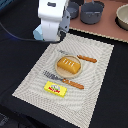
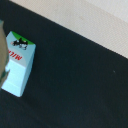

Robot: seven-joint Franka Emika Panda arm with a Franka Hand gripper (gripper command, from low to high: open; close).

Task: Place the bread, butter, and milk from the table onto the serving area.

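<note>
The bread (image 1: 69, 65) lies on the round tan plate (image 1: 58, 73) on the beige striped serving area (image 1: 92, 95). The butter (image 1: 55, 89) lies flat on the placemat near its front edge. The milk (image 2: 19, 62) lies on its side on the black table (image 2: 75, 85), a little off the placemat's edge (image 2: 100, 22). In the exterior view only a light-blue part of the milk (image 1: 37, 34) shows behind the arm. My gripper (image 1: 61, 34) hangs above the placemat's far corner, right beside the milk. One finger (image 2: 2, 55) shows at the wrist view's edge, next to the carton. Nothing is held.
An orange-handled fork (image 1: 64, 81) and knife (image 1: 86, 58) flank the plate. A pinkish-brown board (image 1: 107, 29) with grey pots (image 1: 92, 12) lies behind the placemat at the exterior view's right. A tan bowl (image 1: 123, 16) sits at its far right.
</note>
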